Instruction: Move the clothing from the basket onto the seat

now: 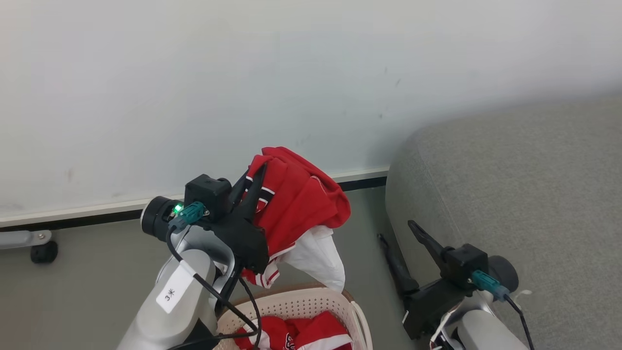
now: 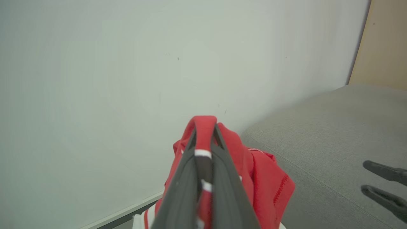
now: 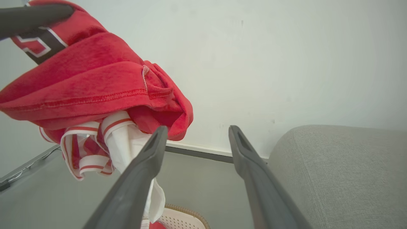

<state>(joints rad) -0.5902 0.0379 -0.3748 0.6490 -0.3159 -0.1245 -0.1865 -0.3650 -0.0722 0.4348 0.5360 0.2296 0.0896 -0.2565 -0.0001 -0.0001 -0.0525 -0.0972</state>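
Left gripper (image 2: 203, 132): jaws pinched tight on a fold of the held garment (image 1: 301, 204), with red cloth and a dark number panel bulging around the fingertips. The garment hangs above the basket (image 1: 316, 297), its white lining and striped hem drooping toward the far rim. I cannot tell whether the lowest cloth touches the rim. A second garment (image 1: 306, 335), red with white, lies inside the basket. Right gripper (image 1: 397, 231): jaws spread wide with nothing in them, just beside the near edge of the seat (image 1: 525, 194) and right of the load.

Risks (my judgement):
- The grip is on a narrow fold and the bulk hangs to one side. A quick swing right could pull the fold free and drop the garment onto the floor (image 1: 97, 272) between basket and seat.
- The drooping white tail could catch the basket rim or handle and drag the basket.
- The open right fingers stand between load and seat, so trailing cloth could snag on them.

Surroundings: the seat is grey woven fabric with a rounded corner, on the right. The floor is smooth and grey. A plain pale wall (image 1: 243, 73) stands far behind, with white skirting (image 1: 97, 210) over a dark line. A caster (image 1: 43, 252) sits at the far left.
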